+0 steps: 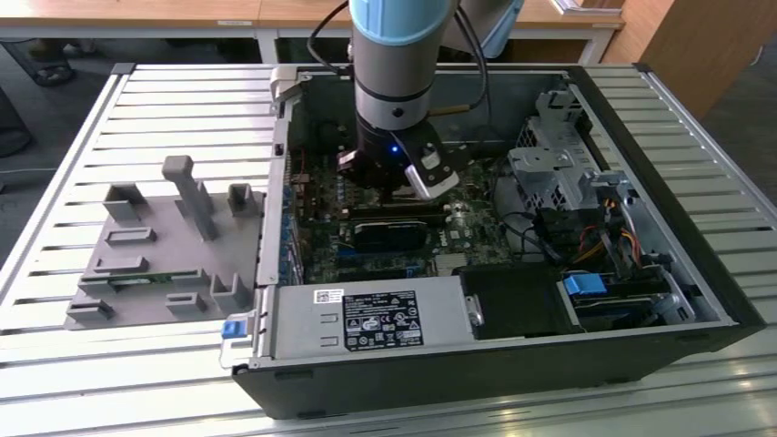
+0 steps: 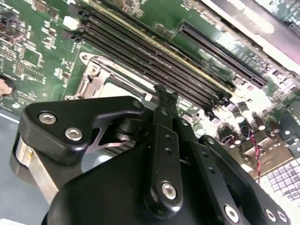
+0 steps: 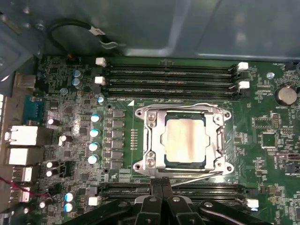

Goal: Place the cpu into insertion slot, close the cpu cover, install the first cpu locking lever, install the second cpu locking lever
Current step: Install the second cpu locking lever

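Note:
The cpu [image 3: 183, 140] lies flat in the insertion slot [image 3: 140, 166], its dull silver top showing through the window of the cpu cover [image 3: 153, 140]. The cover is down over it. One thin wire locking lever [image 3: 187, 104] runs along the socket edge beside the memory slots. A second lever [image 3: 199, 176] runs slanted along the opposite edge, its end pointing at my fingertips. My gripper [image 3: 161, 186] is shut with its black fingers pressed together just off that edge. In the second wrist view the gripper [image 2: 164, 92] hangs close over the socket [image 2: 101, 77]. The exterior view shows the gripper [image 1: 395, 191] deep inside the case.
Long black memory slots [image 3: 168, 75] flank the socket on one side and more long slots [image 3: 211, 190] lie beside my fingers. Capacitors [image 3: 93, 133] stand nearby. The case wall [image 3: 187, 28], a drive cage [image 1: 559, 173] and the power supply [image 1: 377, 319] hem the board. A grey fixture [image 1: 158, 246] sits outside.

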### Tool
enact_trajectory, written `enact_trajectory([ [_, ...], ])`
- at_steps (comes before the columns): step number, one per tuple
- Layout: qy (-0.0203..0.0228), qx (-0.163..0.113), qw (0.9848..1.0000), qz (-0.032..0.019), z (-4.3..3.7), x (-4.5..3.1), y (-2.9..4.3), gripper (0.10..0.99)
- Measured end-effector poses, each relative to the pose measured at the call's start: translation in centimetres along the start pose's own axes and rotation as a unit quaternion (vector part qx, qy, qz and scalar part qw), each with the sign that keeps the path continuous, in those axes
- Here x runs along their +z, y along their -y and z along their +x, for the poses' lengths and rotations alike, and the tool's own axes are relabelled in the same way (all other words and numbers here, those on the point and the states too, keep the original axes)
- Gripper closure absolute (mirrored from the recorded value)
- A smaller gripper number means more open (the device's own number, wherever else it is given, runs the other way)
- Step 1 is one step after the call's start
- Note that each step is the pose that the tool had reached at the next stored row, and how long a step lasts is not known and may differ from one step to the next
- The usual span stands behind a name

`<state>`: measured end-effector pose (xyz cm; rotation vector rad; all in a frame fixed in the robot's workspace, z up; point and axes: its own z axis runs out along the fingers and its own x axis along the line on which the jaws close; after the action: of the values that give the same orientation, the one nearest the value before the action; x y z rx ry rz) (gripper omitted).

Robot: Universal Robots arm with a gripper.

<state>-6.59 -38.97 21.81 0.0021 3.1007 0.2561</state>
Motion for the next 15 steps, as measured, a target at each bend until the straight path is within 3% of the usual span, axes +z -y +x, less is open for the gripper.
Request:
enact_trajectory([
  [4, 0.0, 0.0, 1.0, -0.0009, 0.55, 0.23, 0.08, 0.98],
  [15, -0.0001, 0.0, 1.0, -0.0076, 0.73, 1.23, 0.25, 0.98],
])
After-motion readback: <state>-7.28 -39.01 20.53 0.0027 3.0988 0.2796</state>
